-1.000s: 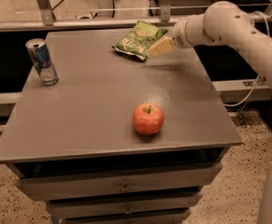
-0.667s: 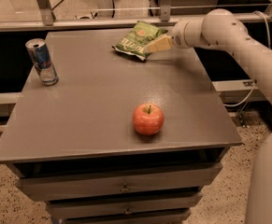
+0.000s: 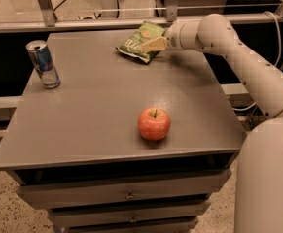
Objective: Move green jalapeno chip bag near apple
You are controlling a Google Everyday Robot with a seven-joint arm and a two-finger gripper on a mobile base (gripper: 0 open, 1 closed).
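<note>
While my arm (image 3: 238, 57) reaches in from the right across the far corner of the grey table (image 3: 92, 106), my gripper (image 3: 153, 44) sits low over the back of the tabletop, right of centre, at the green jalapeno chip bag (image 3: 145, 32). Its tan tip overlaps the bag's near right edge and appears to touch it, though the contact is hard to read from this angle. Whether the gripper is closed on the bag or merely resting against it, I cannot tell. The bag lies on the table surface near the far edge, set diagonally with its long axis running from near left to far right and its white lettering facing up. The apple (image 3: 154, 124) stands stem up toward the front of the table, slightly right of centre (red-orange skin, paler patch around the stem). It is well apart from the bag, with bare tabletop between them. A blue-and-silver drink can (image 3: 43, 63) stands upright near the left edge, toward the back, well apart from both bag and apple. Below the tabletop, at the front, are stacked drawers (image 3: 129, 196) with small knobs. A metal rail (image 3: 82, 23) runs behind the table's far edge.
</note>
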